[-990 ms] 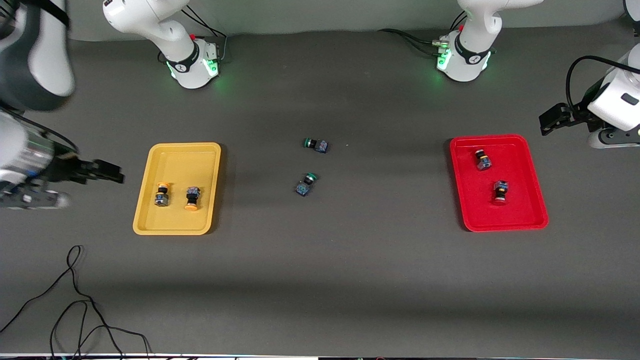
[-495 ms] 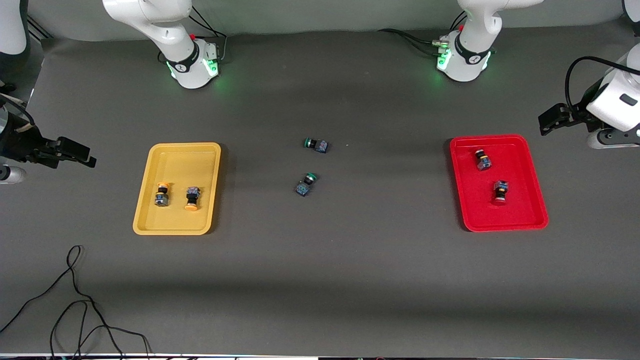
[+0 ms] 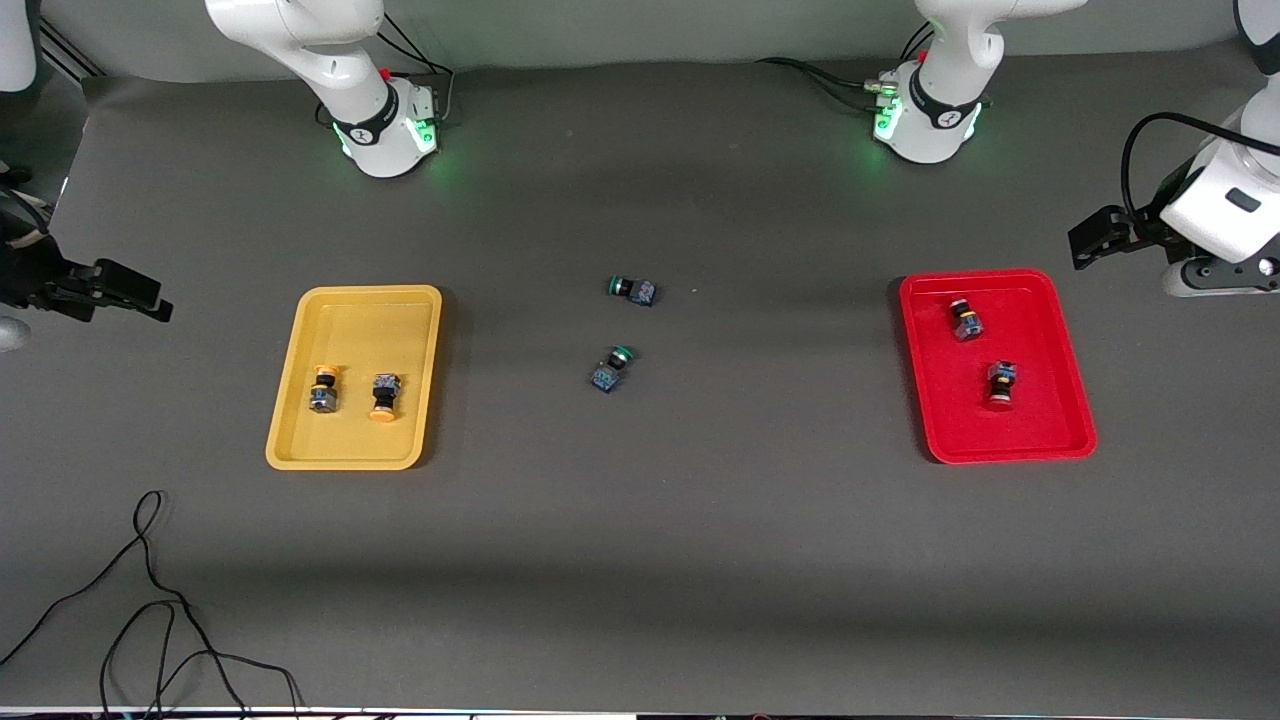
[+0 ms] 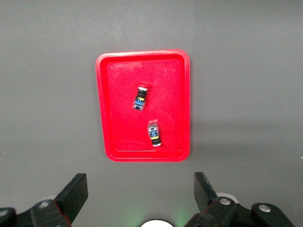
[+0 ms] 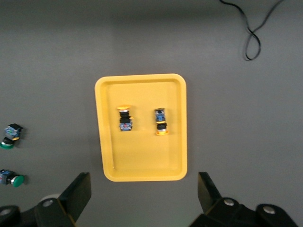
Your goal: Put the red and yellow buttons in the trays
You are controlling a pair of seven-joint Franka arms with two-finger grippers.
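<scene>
Four buttons already lie in their trays, so the sorting looks finished. Both yellow-capped buttons [image 3: 323, 388] [image 3: 384, 396] lie side by side on the floor of the yellow tray [image 3: 290, 420], toward the right arm's end of the tabletop [image 3: 640, 560]. Both red-capped buttons [image 3: 964, 319] [image 3: 1001, 384] lie apart in the red tray [image 3: 1075, 415], toward the left arm's end, one nearer the front camera than the other.

Two green-capped switches [image 3: 632, 290] [image 3: 611, 369] lie on their sides on the bare tabletop between the trays, and they are no part of the task.

The left gripper [image 3: 1090, 240] hangs up off the tabletop by the red tray's outer end, its jaws wide open and empty. The right gripper [image 3: 125, 290] hangs near the yellow tray's outer end, also open and holding nothing.

These buttons look small, light and rigid, with hard plastic bodies. The round caps would likely roll or slip, so the squarer black-and-blue body is the better place to pinch, across its flat sides. Lying flat, each one probably skids easily if nudged.

A loose black cable [image 3: 150, 590] curls at the tabletop's near edge.
</scene>
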